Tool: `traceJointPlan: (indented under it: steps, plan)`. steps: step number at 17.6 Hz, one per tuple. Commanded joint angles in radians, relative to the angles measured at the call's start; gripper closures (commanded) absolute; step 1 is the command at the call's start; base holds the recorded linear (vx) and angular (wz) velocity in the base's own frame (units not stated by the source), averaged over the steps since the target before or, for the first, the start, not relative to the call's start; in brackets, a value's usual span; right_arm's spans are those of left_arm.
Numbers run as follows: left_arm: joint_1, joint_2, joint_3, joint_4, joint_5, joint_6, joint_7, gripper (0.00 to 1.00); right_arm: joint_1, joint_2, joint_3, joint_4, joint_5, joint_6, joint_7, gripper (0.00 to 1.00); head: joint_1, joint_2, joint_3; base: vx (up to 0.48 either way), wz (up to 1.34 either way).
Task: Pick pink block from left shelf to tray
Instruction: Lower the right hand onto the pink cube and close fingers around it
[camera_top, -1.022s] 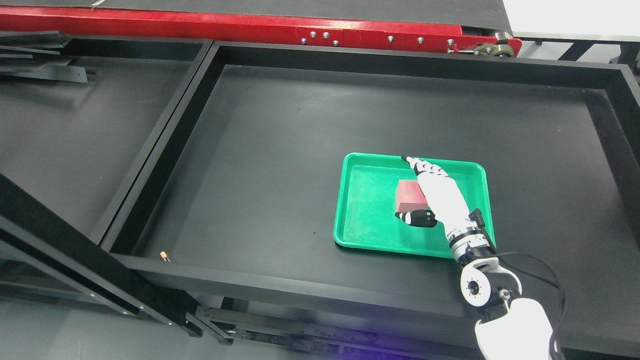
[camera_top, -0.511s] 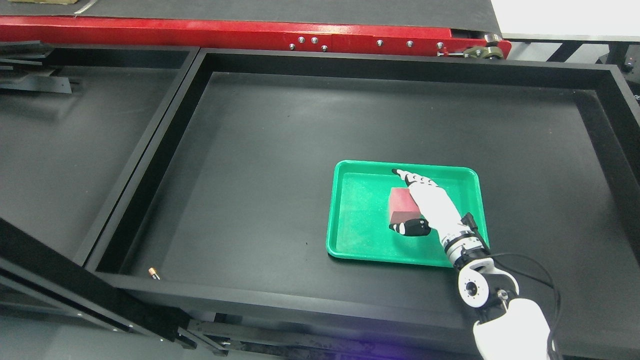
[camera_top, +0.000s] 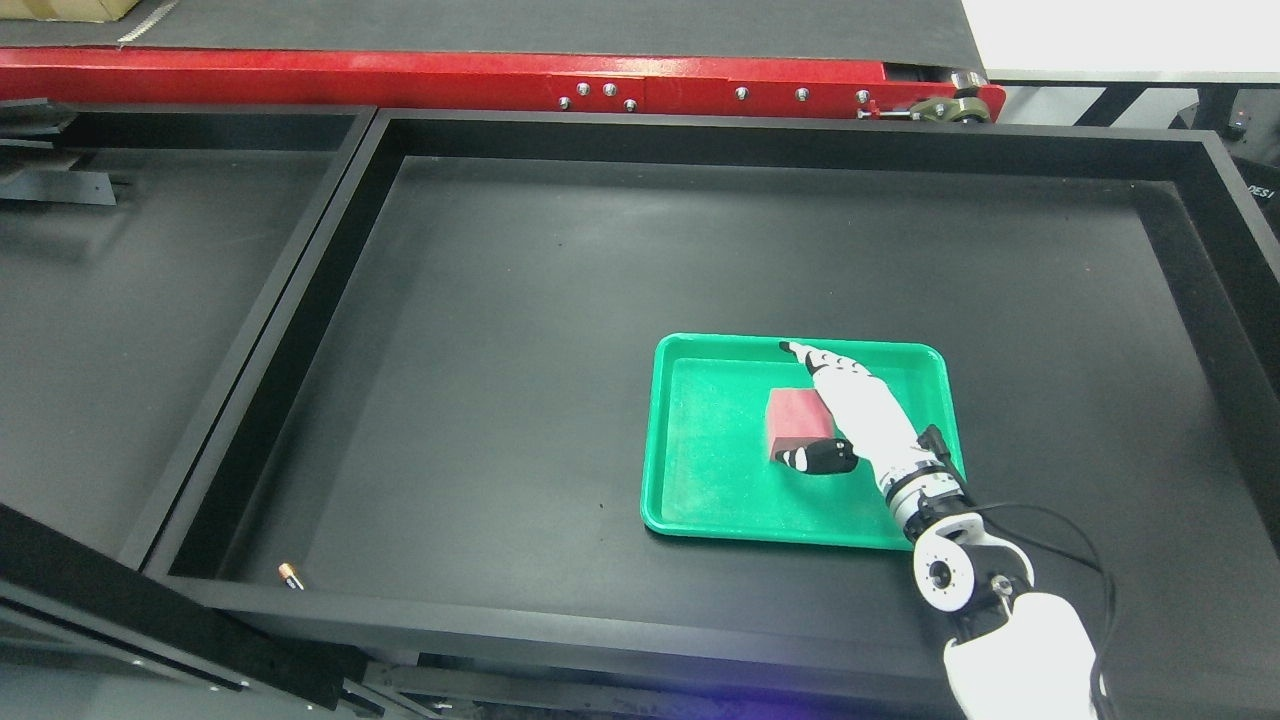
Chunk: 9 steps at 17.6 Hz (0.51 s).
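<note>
Camera shifted; right hand (camera_top: 840, 415) moved down on pink block (camera_top: 797, 418).

- A large black bin (camera_top: 620, 260) with raised walls fills most of the view.
- A second black bin (camera_top: 120, 300) adjoins it on the left.
- A red rail (camera_top: 400, 80) with bolts runs along the far side.
- A small copper-coloured object (camera_top: 290, 574) lies in the large bin's near-left corner.

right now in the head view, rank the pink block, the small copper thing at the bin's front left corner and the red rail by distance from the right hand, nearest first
1. pink block: in the green tray, between the fingers and thumb of the right hand.
2. red rail: beyond the bin's far wall, along the top of the picture.
3. small copper thing: far to the left, in the black bin's front left corner.
</note>
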Motion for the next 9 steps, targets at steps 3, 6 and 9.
traceJointPlan:
  steps: [3, 6, 9]
  plan:
    - [0.02, 0.017, 0.0, -0.017, 0.0, 0.001, 0.0, 0.0, -0.002, -0.017, 0.006, 0.019, -0.009, 0.0, 0.056, 0.01, 0.0, 0.0, 0.0, 0.029, -0.02]
    - [0.02, 0.017, 0.0, -0.017, 0.0, 0.001, 0.0, 0.0, -0.002, -0.017, 0.006, 0.019, -0.012, 0.0, 0.058, 0.01, 0.0, 0.0, 0.0, 0.007, 0.0]
    - [0.02, 0.017, 0.0, -0.017, 0.0, 0.001, 0.0, 0.0, -0.001, -0.017, 0.006, 0.021, -0.012, 0.0, 0.059, 0.02, 0.0, 0.0, 0.0, 0.0, 0.0]
